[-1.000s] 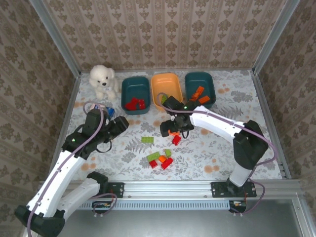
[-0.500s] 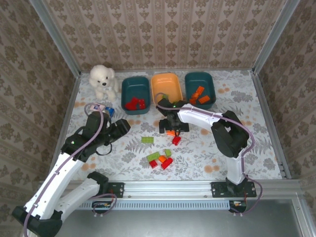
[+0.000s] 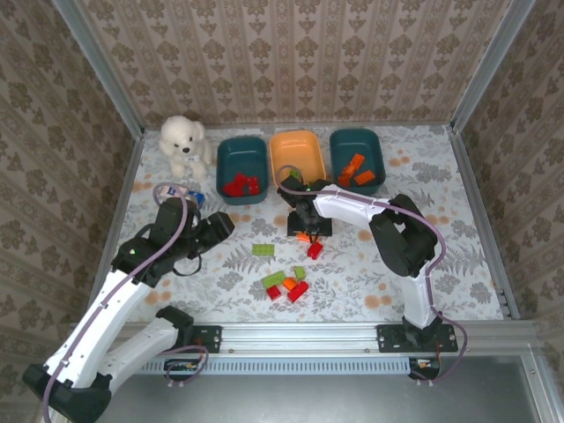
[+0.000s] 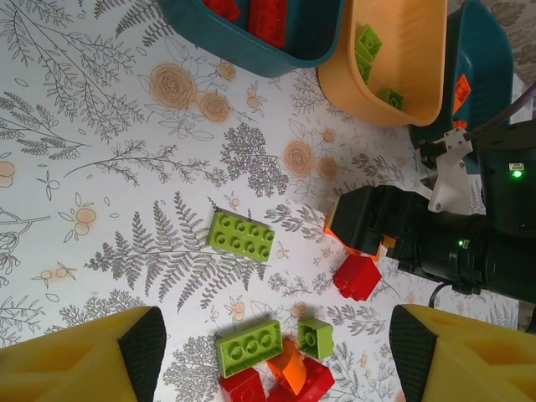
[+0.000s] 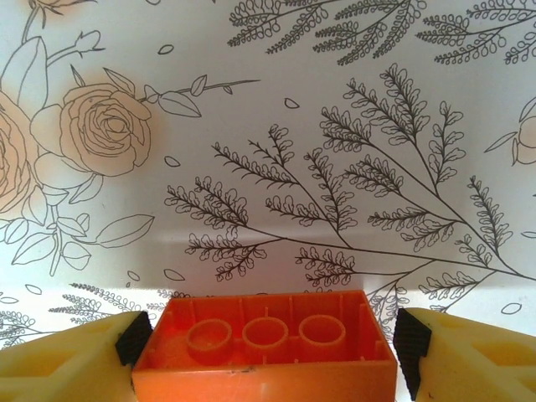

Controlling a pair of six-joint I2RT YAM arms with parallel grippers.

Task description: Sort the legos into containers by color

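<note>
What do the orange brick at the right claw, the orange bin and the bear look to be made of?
Orange brick: hard moulded plastic, smooth with a slight sheen; crisp edges and round moulded rings on its face.
Orange bin: probably plastic; smooth rounded walls of one even colour.
Bear: plush fabric, going by its fuzzy white pile and soft outline.

1. The orange brick is smooth, slightly glossy plastic.
2. The orange bin and the teal bin are smooth plastic with a soft sheen.
3. The table cover looks matt and printed.
4. The bear is fuzzy white plush.
5. The front rail is dull grey metal.
</note>
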